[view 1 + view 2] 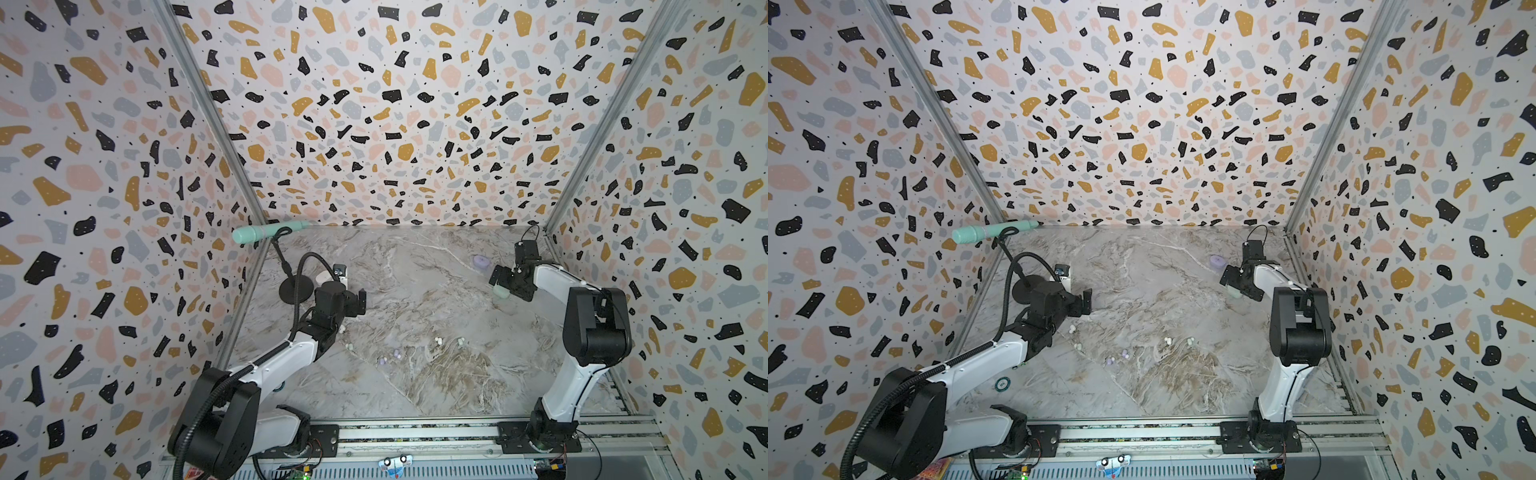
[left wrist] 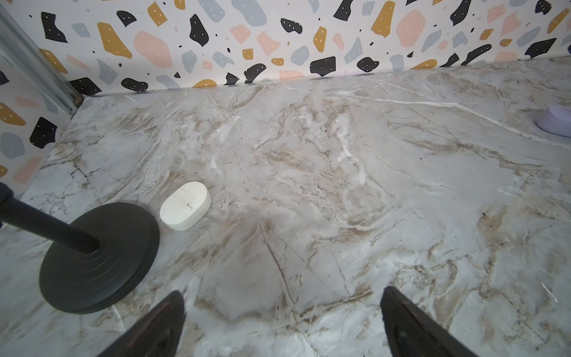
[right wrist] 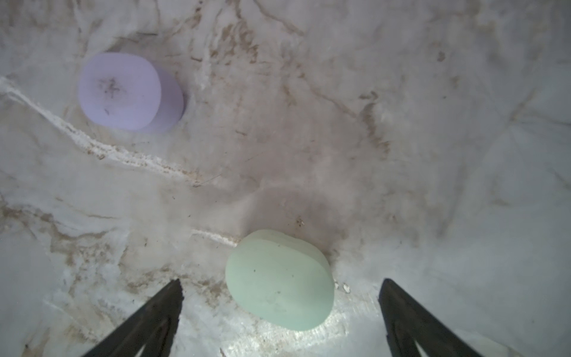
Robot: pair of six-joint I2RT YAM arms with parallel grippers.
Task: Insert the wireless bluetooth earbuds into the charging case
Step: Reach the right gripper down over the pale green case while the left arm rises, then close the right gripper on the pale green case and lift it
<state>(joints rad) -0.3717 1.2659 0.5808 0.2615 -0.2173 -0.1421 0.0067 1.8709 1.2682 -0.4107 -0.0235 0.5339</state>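
Nearest, at lower centre in both top views, the earbuds (image 1: 438,341) lie loose on the bench (image 1: 415,386), none cased. Farther up, our left jaws and right jaws gape empty, the right over the shut mint charging case (image 3: 279,278); we judge its smooth shell could skid from a pinch.

left arm (image 1: 282,357) extended forward, left fingers (image 2: 160,321) apart | right arm (image 1: 577,382) extended forward, right fingers (image 3: 163,306) apart

white arms (image 1: 286,357); black joints (image 1: 598,324); black cables (image 1: 296,299)
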